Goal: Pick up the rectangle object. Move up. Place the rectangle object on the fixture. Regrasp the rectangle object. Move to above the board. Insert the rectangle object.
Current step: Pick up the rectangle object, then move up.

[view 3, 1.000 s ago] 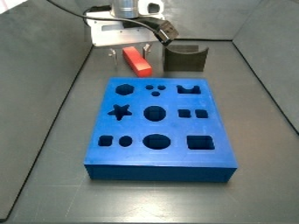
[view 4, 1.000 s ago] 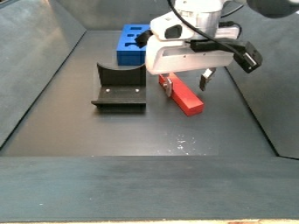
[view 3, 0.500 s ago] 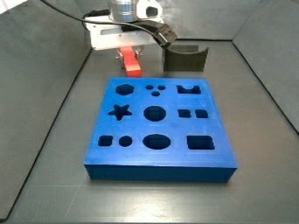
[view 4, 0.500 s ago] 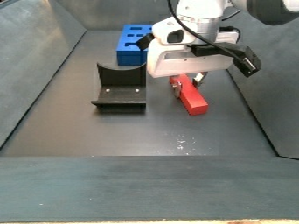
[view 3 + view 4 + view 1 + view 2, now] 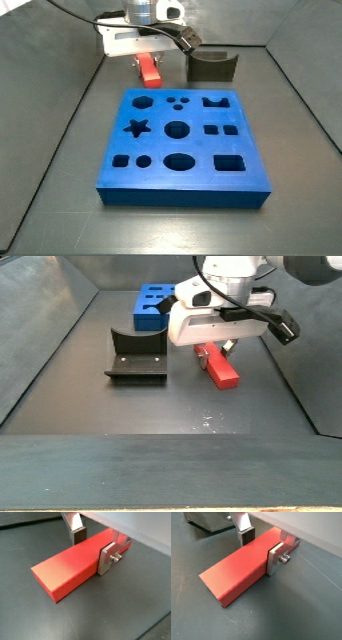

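Note:
The rectangle object (image 5: 63, 569), a long red-orange block, lies flat on the dark floor and shows in both wrist views (image 5: 234, 572). My gripper (image 5: 92, 552) straddles it near one end. The near silver finger (image 5: 107, 559) lies flat against its side and the far dark pad (image 5: 78, 537) meets its far edge, so the gripper is shut on it. In both side views the gripper (image 5: 147, 62) is low over the block (image 5: 221, 369). The fixture (image 5: 211, 66) stands apart beside it. The blue board (image 5: 181, 140) lies in front.
Grey walls enclose the floor on the sides. The fixture (image 5: 136, 356) sits between the block and one wall. The board (image 5: 154, 306) lies just past the arm. A corner of the fixture (image 5: 208, 521) shows close to the far finger.
From one second ago the gripper came down and closed on the block, its fingers now on either side of it. Nothing has visibly moved in the last half second.

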You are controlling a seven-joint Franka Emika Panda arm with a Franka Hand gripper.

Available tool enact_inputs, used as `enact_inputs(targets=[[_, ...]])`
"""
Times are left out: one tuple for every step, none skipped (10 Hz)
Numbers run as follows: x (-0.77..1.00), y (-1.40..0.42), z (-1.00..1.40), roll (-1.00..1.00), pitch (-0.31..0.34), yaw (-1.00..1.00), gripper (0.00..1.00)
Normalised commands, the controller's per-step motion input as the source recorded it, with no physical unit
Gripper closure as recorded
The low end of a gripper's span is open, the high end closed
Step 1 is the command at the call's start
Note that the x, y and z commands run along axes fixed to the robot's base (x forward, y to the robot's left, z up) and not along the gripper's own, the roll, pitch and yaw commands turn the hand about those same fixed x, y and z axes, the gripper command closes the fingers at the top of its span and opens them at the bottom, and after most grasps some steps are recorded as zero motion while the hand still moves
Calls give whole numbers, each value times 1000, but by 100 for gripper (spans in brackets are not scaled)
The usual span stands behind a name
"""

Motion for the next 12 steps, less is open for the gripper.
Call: enact_inputs(targets=[[0, 0, 0, 0, 0, 0, 100], [0, 0, 0, 0, 0, 0, 100], [0, 0, 0, 0, 0, 0, 100], [0, 0, 0, 0, 0, 0, 100], [0, 0, 0, 0, 0, 0, 100], [0, 0, 0, 0, 0, 0, 100], [0, 0, 0, 0, 0, 0, 100], [0, 0, 1000, 0, 0, 0, 100], [-27, 10, 1000, 2, 14, -26, 100], [-53, 20, 999, 26, 31, -36, 100], [-45, 19, 930, 38, 35, -37, 100], [-29, 17, 779, 61, 56, -35, 100]])
